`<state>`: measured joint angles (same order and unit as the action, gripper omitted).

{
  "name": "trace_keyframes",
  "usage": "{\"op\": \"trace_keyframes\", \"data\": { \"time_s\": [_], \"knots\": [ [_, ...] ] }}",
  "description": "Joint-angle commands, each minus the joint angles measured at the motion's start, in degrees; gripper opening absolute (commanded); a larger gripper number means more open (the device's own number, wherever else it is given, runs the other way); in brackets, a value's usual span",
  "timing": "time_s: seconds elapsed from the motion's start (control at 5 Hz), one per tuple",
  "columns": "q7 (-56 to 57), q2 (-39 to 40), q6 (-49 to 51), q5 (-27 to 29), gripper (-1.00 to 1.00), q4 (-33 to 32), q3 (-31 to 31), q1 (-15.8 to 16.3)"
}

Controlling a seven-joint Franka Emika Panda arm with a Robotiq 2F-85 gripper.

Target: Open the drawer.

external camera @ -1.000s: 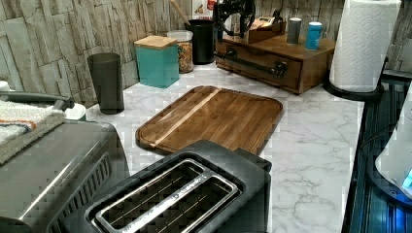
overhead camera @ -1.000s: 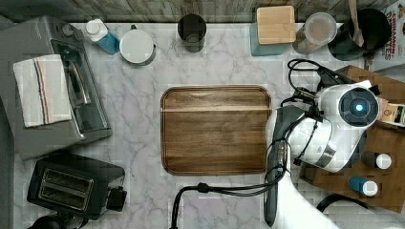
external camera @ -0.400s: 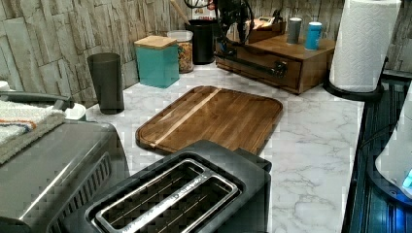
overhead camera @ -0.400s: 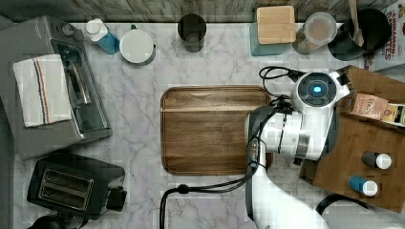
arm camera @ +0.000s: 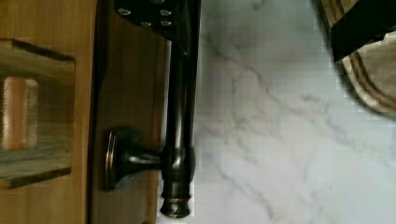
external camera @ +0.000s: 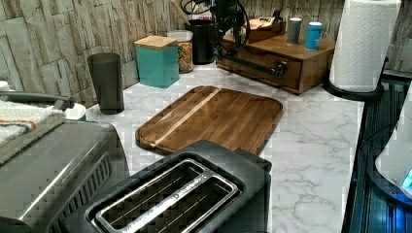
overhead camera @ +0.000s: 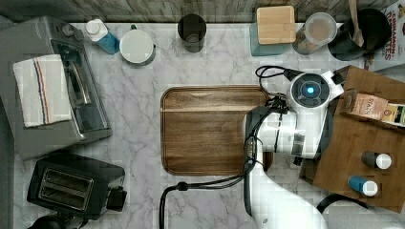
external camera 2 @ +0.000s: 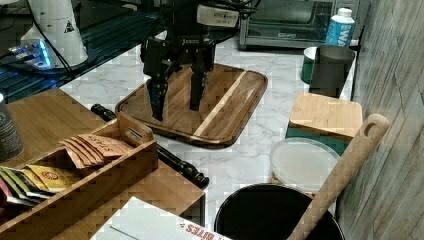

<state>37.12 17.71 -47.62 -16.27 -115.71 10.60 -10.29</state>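
Hovering with fingers spread, the gripper (external camera 2: 177,107) grasps nothing. The drawer (external camera: 265,69) sits just beside it, bar handle (arm camera: 180,116) under one finger. Risk: handle not straddled, so fingers close on air or slip off when pulled.

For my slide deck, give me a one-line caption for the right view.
Open tool hanging above the drawer's black bar handle, in front of the wooden serving tray on the marble counter.
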Motion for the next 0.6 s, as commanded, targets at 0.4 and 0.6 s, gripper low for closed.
{"op": "trace_keyframes", "data": {
  "time_s": [0.4,0.6],
  "knots": [
    [-9.5,2.8,-3.0,3.1,1.0,-1.3,3.1,-3.6],
    [-6.0,3.8,-8.6,7.9,1.0,-3.5,0.7,-6.2]
  ]
}}
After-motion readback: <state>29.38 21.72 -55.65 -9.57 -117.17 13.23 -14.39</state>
